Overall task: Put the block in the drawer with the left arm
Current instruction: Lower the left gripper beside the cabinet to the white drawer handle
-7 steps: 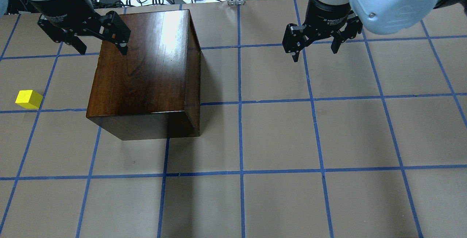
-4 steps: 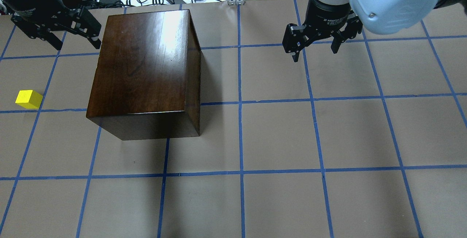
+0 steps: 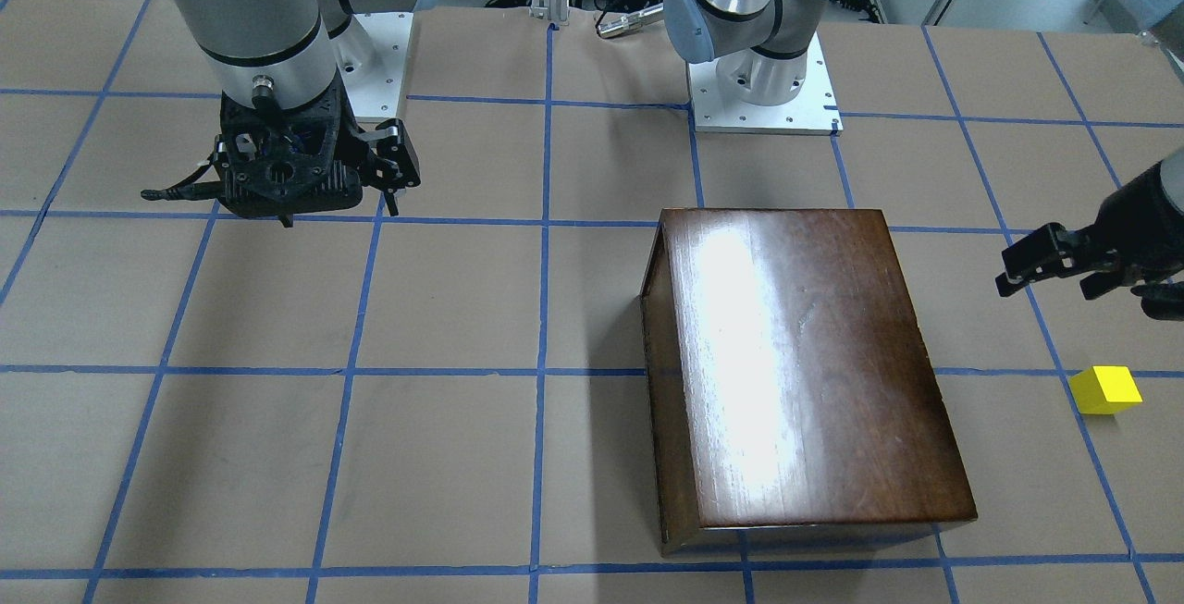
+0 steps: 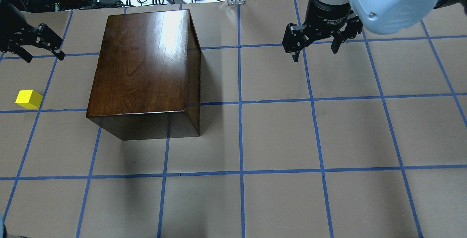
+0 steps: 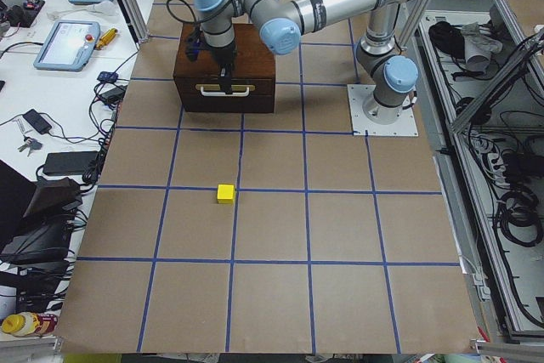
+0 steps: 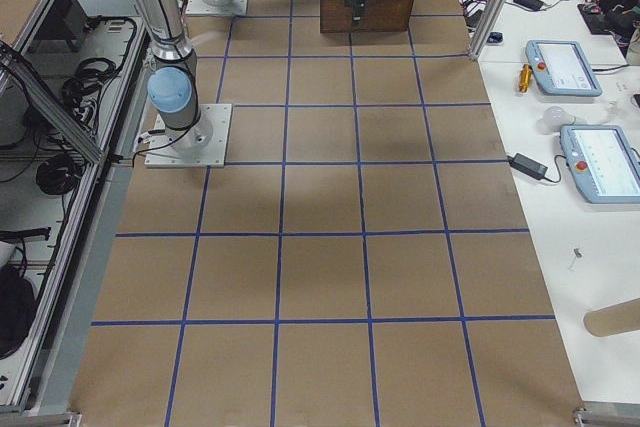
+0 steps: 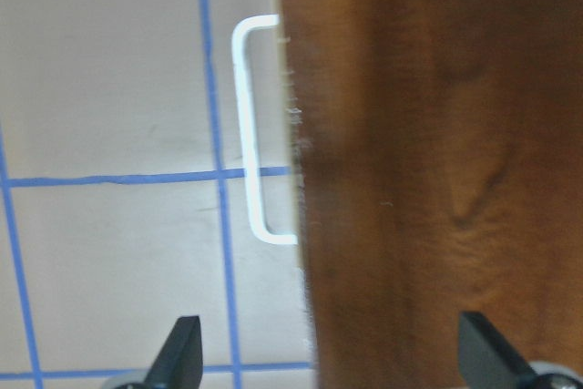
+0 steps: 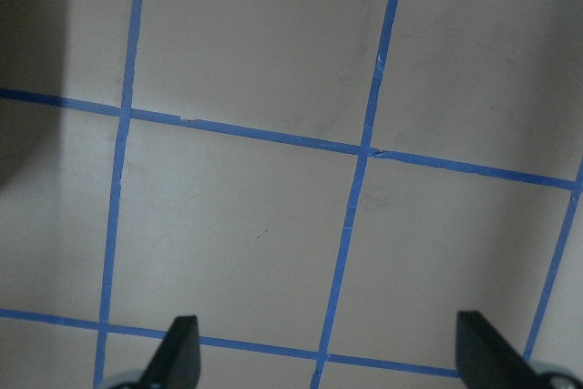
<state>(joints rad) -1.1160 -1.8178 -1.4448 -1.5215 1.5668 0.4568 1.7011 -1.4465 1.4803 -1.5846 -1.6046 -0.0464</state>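
The block (image 4: 28, 99) sits on the table (image 4: 277, 136) at the left edge of the overhead view, about mid-height, just above a blue tape line and well apart from the box (image 4: 146, 74). In the front-facing view it lies near the right edge, below the left gripper (image 3: 1045, 289) and to the right of the box. In the exterior left view it rests near the frame's centre, below the box.

The drawer (image 5: 225, 87) is closed, its front panel flush in the box face. A pale handle (image 7: 250, 134) sticks out from that face.

In the overhead view the left gripper (image 4: 43, 56) hangs at the upper left, off the box's left side. Its fingers are spread wide and it holds nothing. Its wrist view looks straight down. The box top fills the right half of that frame and the handle juts left over the table. One fingertip (image 7: 178, 357) shows on each side of the box edge.

The right gripper (image 4: 314, 54) hovers at the upper right of the overhead view, far from the box. Its fingers are also wide apart, with nothing between them but taped table in its wrist view.
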